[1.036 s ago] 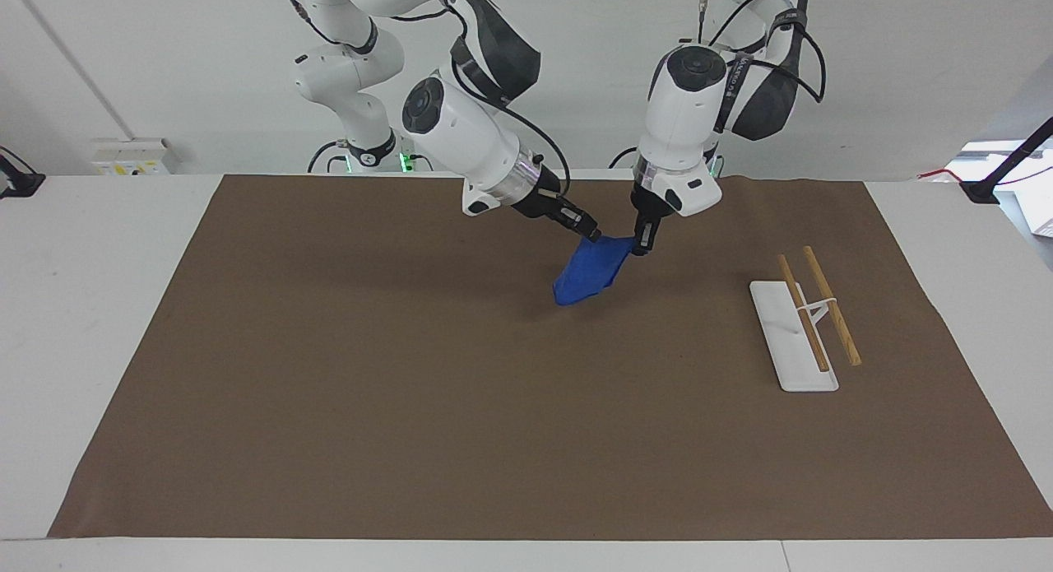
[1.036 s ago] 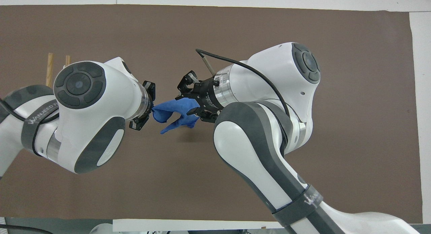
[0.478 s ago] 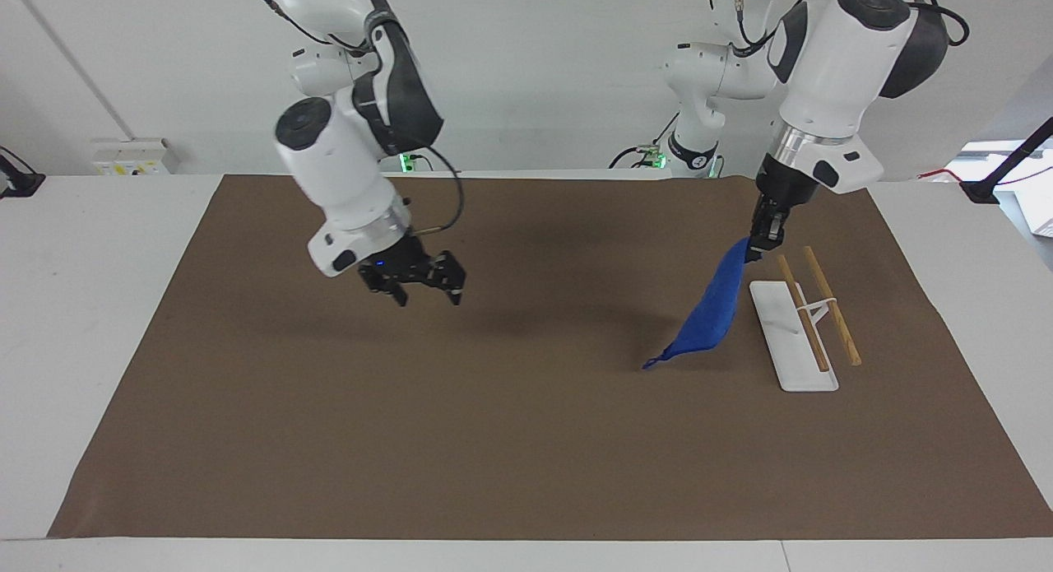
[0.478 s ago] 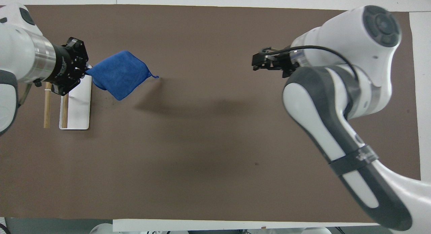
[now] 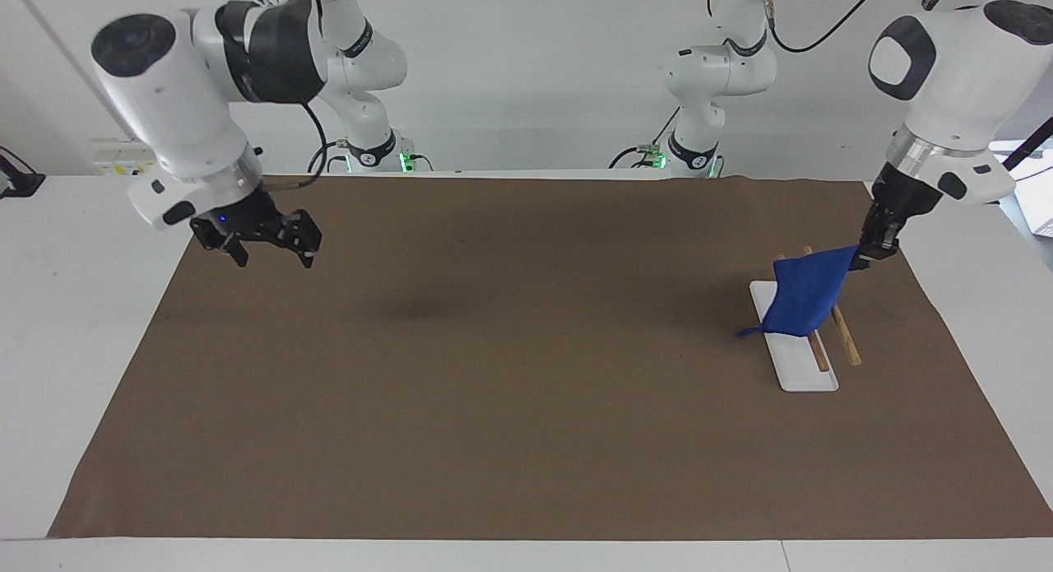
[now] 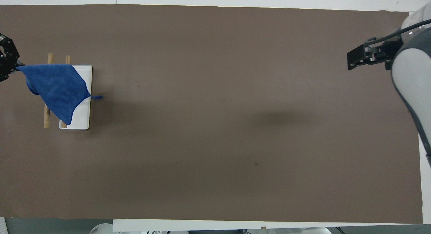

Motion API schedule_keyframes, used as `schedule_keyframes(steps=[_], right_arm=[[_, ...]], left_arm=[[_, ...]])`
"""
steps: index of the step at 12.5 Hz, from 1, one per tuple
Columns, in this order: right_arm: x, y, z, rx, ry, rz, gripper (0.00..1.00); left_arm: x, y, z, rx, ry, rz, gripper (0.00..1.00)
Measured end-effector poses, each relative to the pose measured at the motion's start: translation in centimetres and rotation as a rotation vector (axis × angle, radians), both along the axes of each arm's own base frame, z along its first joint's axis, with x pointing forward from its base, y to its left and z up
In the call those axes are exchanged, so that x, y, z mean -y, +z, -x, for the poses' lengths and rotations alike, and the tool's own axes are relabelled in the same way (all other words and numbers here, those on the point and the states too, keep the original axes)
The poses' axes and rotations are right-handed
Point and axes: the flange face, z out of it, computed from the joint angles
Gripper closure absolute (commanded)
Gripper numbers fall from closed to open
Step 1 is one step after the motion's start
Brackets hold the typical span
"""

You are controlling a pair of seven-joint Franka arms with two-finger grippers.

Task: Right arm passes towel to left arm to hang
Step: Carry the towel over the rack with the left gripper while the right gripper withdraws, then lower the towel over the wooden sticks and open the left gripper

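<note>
While the left gripper (image 5: 872,255) pinches one corner of the towel (image 5: 804,299), the cloth drapes over the rack's (image 5: 794,366) two wooden rods near the left arm's table edge, ready to hang. Empty, jaws apart, the right gripper (image 5: 267,244) moves out toward the mat's (image 5: 526,440) edge at its own end.

The left tool (image 6: 7,63) pinches the towel (image 6: 55,87) over the white rack (image 6: 86,107).
</note>
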Motion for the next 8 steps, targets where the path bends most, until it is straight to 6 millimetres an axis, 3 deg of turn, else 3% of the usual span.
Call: schedule_keyframes(steps=[2,5,8], right_arm=[[2.1,3.2,2.9,-0.022,0.017,0.003,0.00],[5.1,2.5,3.4,-0.053,0.031,-0.005,0.00],[4.5,2.4,3.6,-0.058,0.064,-0.007,0.00]], left_arm=[[-3.8,-1.8,0.3,0.021,-0.034,-0.019,1.00],[-5.5,-4.7,0.7,0.038,-0.073,-0.034,1.00],[-7.6,-7.0,1.2,0.052,-0.111,-0.052,1.00]])
